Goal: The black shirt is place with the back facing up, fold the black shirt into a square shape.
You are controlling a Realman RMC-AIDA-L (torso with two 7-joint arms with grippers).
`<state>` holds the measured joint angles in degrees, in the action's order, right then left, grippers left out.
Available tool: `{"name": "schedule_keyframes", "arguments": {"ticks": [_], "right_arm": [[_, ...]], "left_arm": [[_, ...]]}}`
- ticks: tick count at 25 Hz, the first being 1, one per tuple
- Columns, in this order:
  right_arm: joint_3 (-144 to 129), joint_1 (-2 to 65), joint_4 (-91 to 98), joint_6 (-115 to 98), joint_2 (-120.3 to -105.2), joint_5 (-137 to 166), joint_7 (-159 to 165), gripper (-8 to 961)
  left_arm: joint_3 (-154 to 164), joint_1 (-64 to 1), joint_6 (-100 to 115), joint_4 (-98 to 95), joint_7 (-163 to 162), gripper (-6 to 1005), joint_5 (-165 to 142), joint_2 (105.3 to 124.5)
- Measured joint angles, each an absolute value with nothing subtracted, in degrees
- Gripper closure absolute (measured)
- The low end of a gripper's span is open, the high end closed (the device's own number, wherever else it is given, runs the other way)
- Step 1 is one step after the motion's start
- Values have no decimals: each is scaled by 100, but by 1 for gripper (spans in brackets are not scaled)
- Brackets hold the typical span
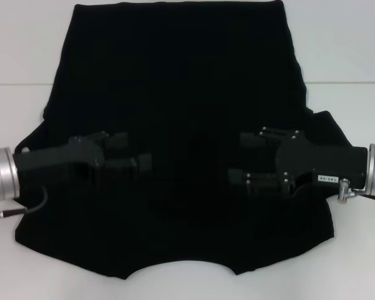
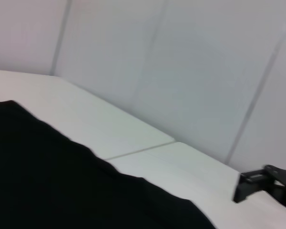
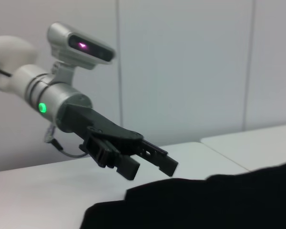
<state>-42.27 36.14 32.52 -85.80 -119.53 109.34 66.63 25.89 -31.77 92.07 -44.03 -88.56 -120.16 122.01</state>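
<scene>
White bench (image 1: 19, 56) on my screen with the black shirt (image 1: 181, 94) spread flat on it, curved neckline nearest me. Both tools hover just over its middle, left tool (image 1: 136, 152) and right tool (image 1: 244, 159) pointing at each other, fingers spread and gripping nothing. Plain grey wall (image 3: 181, 62) behind.

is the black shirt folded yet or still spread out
Partly folded: the black shirt lies flat on the table, but the folded sleeve edges stick out a little and its sides run uneven. Not yet square.
</scene>
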Motion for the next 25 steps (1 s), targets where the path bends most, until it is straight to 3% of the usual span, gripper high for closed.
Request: {"name": "schedule_keyframes", "arguments": {"ticks": [10, 25], "right_arm": [[-4257, 3678, 3252, -8469, -11957, 10865, 7140, 117], [-4520, 3850, 3174, -8465, -11962, 10875, 7415, 118]], "left_arm": [[2613, -3344, 7939, -4860, -10825, 70, -12489, 11874], [2715, -3491, 7748, -5893, -13238, 72, -14856, 11817]]}}
